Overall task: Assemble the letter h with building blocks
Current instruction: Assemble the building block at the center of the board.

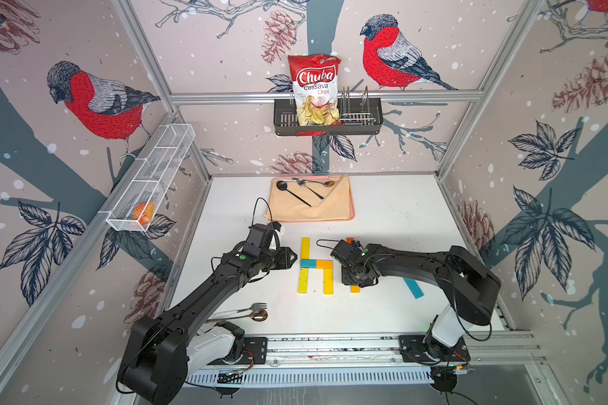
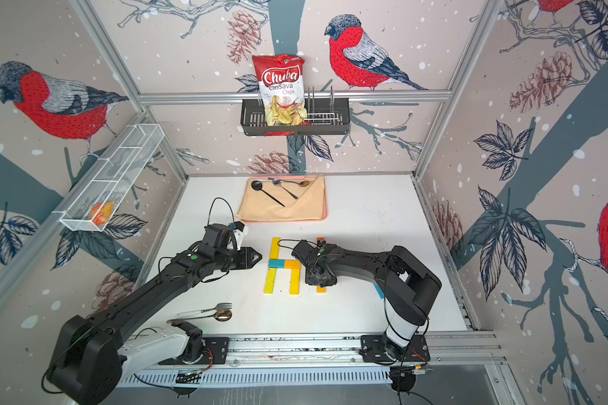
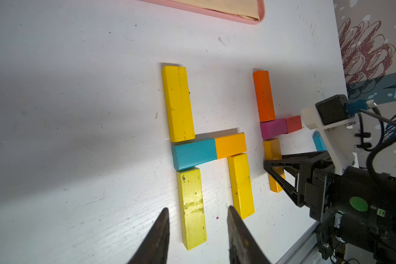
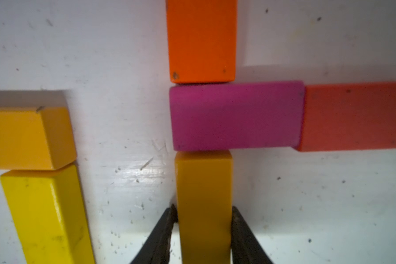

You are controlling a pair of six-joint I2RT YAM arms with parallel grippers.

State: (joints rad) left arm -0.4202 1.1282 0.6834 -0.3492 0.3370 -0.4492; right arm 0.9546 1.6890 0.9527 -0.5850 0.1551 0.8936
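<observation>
A finished h of building blocks lies mid-table: two yellow planks (image 1: 305, 248) (image 1: 303, 280), a teal one (image 1: 308, 263), an orange-yellow one (image 1: 324, 264) and a yellow leg (image 1: 328, 281). To its right sit an orange block (image 4: 201, 41), a magenta block (image 4: 236, 116) and a red block (image 4: 357, 116). My right gripper (image 4: 204, 206) is part open around an amber block (image 4: 204, 182) that lies on the table, its end against the magenta one. My left gripper (image 3: 198, 208) hovers open and empty left of the h (image 1: 293, 260).
A loose teal block (image 1: 414, 288) lies under the right arm. A pink tray (image 1: 352, 210) with cloth and spoons sits at the back. A fork (image 1: 257, 308) and a spoon (image 1: 258, 316) lie front left. A wire basket (image 1: 148, 182) and a black rack (image 1: 376, 119) hang on the walls.
</observation>
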